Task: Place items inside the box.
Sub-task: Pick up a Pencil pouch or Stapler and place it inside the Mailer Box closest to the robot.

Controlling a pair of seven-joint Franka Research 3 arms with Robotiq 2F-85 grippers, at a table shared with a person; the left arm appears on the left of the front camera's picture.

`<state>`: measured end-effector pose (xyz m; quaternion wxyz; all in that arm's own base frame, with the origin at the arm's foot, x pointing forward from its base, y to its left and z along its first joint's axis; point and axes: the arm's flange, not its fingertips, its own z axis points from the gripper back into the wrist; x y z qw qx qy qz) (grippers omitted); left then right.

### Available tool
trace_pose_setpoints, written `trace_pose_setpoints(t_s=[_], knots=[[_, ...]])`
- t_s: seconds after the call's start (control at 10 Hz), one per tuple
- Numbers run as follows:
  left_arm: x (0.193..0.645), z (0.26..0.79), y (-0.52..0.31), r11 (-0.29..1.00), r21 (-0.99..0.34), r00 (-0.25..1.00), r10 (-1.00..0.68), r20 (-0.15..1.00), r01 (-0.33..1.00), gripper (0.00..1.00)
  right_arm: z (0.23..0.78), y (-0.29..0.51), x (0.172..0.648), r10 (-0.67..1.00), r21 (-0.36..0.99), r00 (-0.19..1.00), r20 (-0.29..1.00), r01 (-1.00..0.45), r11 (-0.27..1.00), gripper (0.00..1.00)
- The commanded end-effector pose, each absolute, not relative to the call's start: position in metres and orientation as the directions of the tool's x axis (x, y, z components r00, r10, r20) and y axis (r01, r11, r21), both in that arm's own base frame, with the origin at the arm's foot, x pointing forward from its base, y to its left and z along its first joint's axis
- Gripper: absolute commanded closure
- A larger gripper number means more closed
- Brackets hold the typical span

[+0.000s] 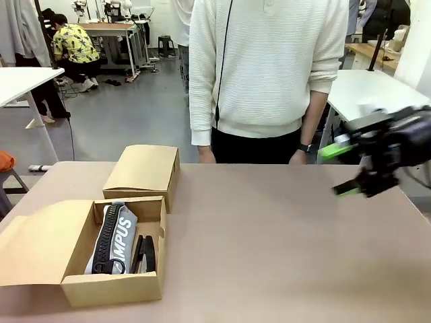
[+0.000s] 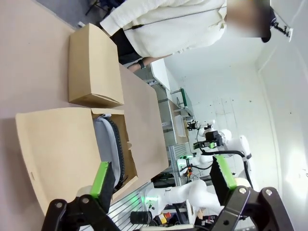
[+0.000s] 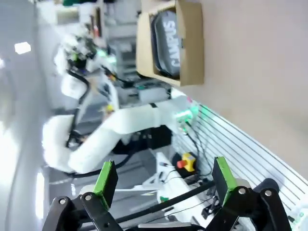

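The open brown box [image 1: 111, 289] sits at the table's near left, its flap lid folded out to the left. Inside lie a grey pencil case [image 1: 114, 239] printed "CAMPUS" and, beside it, a black stapler [image 1: 145, 254]. My right gripper [image 1: 335, 171] hovers open and empty above the table's far right, blurred. In the right wrist view the right gripper [image 3: 164, 178] is open, and the box [image 3: 192, 48] with the pencil case [image 3: 168, 36] lies far off. In the left wrist view my left gripper [image 2: 162, 178] is open, with the box's flap [image 2: 57, 154] and the pencil case [image 2: 103, 144] beyond its fingers.
A second, closed cardboard box [image 1: 143, 171] stands just behind the open one. A person in a white sweater [image 1: 266, 67] stands at the far edge, hands down by the table. The bare tabletop [image 1: 269, 235] stretches across the middle and right.
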<state>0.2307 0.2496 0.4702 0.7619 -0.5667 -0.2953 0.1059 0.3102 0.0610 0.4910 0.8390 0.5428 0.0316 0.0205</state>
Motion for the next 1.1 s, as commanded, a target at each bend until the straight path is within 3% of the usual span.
trace_pose_setpoints(t_s=[0.0, 0.2, 0.4, 0.5, 1.0], knots=[[0.231, 0.472, 0.249, 0.328, -0.924, 0.796, 0.496, 0.347, 0.198, 0.00, 0.455, 0.004, 0.270, 0.051, 0.957, 0.999, -0.006, -0.009, 0.290, 0.00], [0.231, 0.472, 0.249, 0.328, -0.924, 0.796, 0.496, 0.347, 0.198, 0.00, 0.409, -0.046, 0.226, 0.009, 0.961, 0.998, -0.068, 0.063, 0.268, 0.00], [0.231, 0.472, 0.249, 0.328, -0.924, 0.796, 0.496, 0.347, 0.198, 0.00, 0.353, -0.034, 0.197, 0.029, 0.909, 0.994, -0.105, 0.085, 0.408, 0.00], [0.231, 0.472, 0.249, 0.328, -0.924, 0.796, 0.496, 0.347, 0.198, 0.00, 0.449, -0.081, 0.272, 0.003, 0.959, 0.996, -0.085, 0.081, 0.273, 0.00], [0.231, 0.472, 0.249, 0.328, -0.924, 0.796, 0.496, 0.347, 0.198, 0.00, 0.449, -0.081, 0.272, 0.003, 0.959, 0.996, -0.085, 0.081, 0.273, 0.00]])
